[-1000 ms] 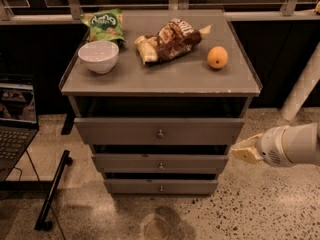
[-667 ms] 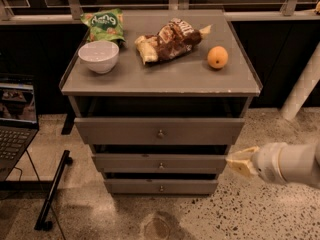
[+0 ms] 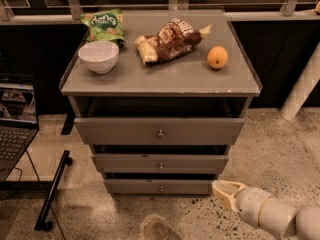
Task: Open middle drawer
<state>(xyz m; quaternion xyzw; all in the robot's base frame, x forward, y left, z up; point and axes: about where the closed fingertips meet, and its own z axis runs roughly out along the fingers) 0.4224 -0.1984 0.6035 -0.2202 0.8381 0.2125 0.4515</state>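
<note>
- Middle drawer [image 3: 130, 163] sat in the lower centre of the frame, the second of three fronts in the grey cabinet [image 3: 160, 79], with a small round knob [image 3: 161, 166] at its middle.
- Its flat front was below the taller top drawer [image 3: 125, 130] and above the narrow bottom drawer [image 3: 135, 186]. A dark gap lay over it, so its inside was hidden, and I could not tell how far out it stood.
- Gripper [image 3: 224, 191] was at the lower right of the frame, low over the floor [image 3: 280, 149], just beside the right end of the bottom drawer and apart from the knob.
- Its whole pale head showed, and whether it was clenched or released could not be told. It grasped nothing visible.
- Its arm [image 3: 272, 215] was cut off by the lower right corner.
- On the cabinet top stood a white bowl [image 3: 99, 56] at the left, with a green bag [image 3: 103, 25] behind it, a brown snack bag [image 3: 172, 36] in the centre and an orange [image 3: 217, 57] at the right.
- A laptop [image 3: 15, 124] was cut off by the left edge, and a black bar [image 3: 52, 191] lay on the floor near it.
</note>
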